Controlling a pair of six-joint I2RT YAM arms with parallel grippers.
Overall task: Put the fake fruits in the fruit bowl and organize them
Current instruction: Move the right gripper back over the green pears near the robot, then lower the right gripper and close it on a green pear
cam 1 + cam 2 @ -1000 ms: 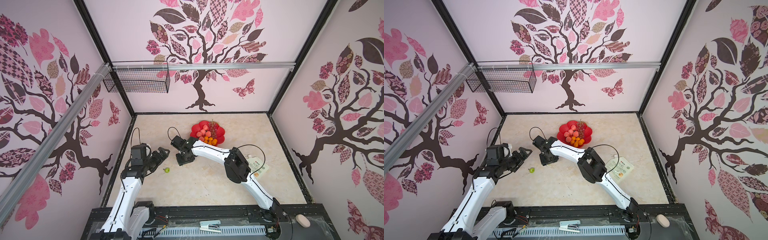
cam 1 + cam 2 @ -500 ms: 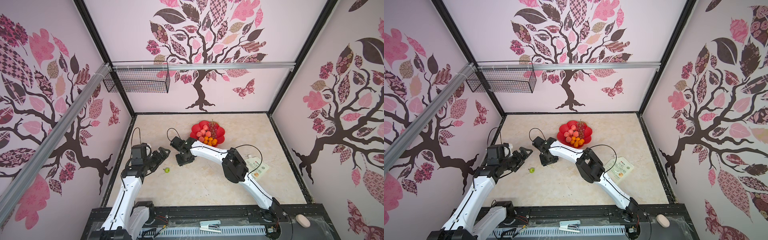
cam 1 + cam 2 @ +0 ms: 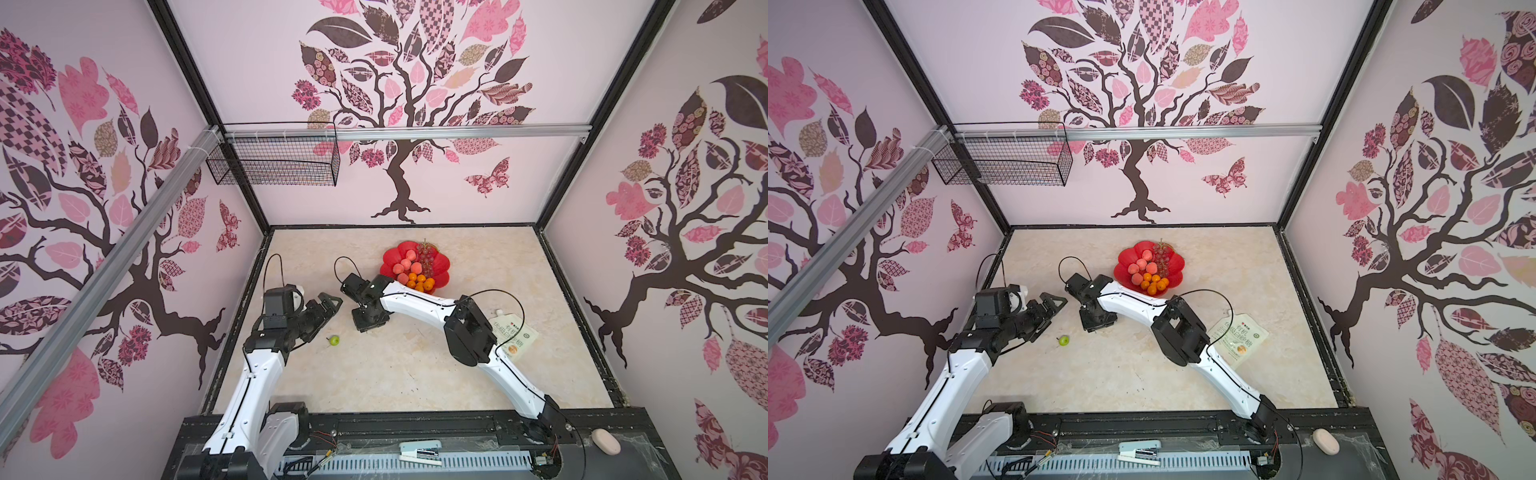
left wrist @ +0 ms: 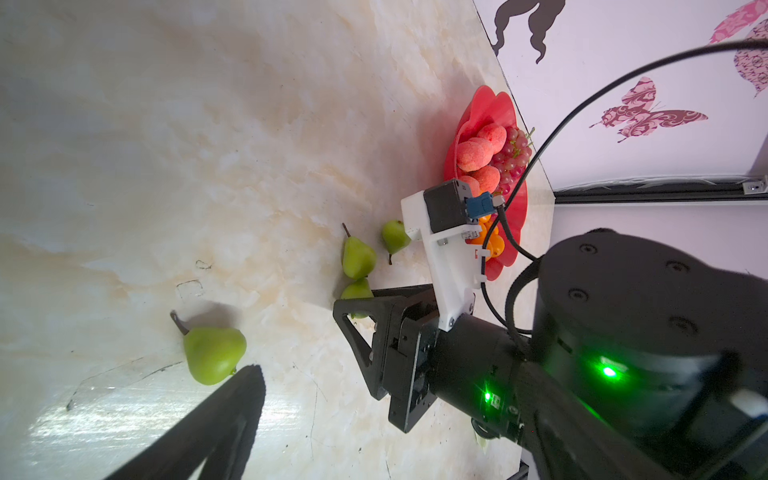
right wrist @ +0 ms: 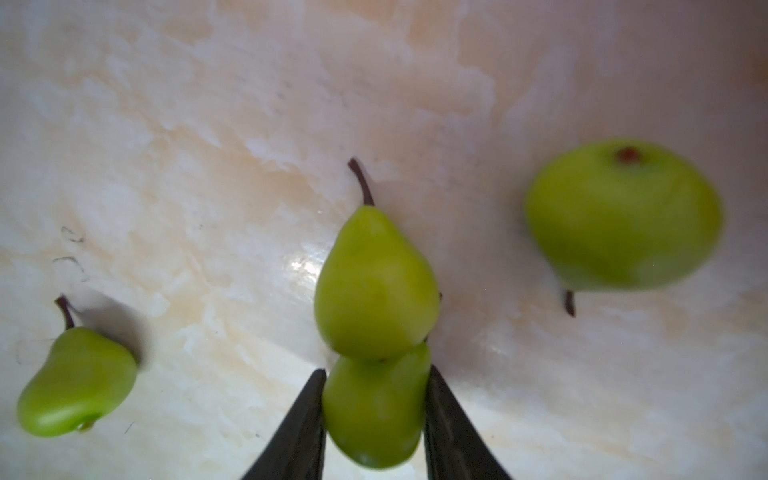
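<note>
Near: left pincer [image 3: 328, 305] hangs over the worktop [image 3: 395, 374], just beside the lone pear [image 4: 214, 355]. Only one finger shows in its wrist view, but the jaws are wide open. Risk: a low sweep nudges that pear and it rolls.

Middle: right pincer [image 5: 375, 370], jaws narrow, one at each flank of a pear [image 5: 376, 415], apparently pressing on it. The neighbour pear [image 5: 376, 286] touches it. Risk: the lift drags or tips the neighbour, which rolls off. With a glossy tapered skin and thin jaws, the pear may squirt out if the squeeze sits off its widest part.

Fourth pear [image 5: 623, 216]: apart. Safe unless a rolling pear strikes it.

Far: bowl [image 3: 390, 253], mostly filled with peaches [image 3: 409, 262], grapes [image 3: 428, 257] and oranges [image 3: 419, 282]. All four pears are outside it. Risk: a drop onto the pile bounces out. The right forearm crosses the near rim in both top views and may clip it.
</note>
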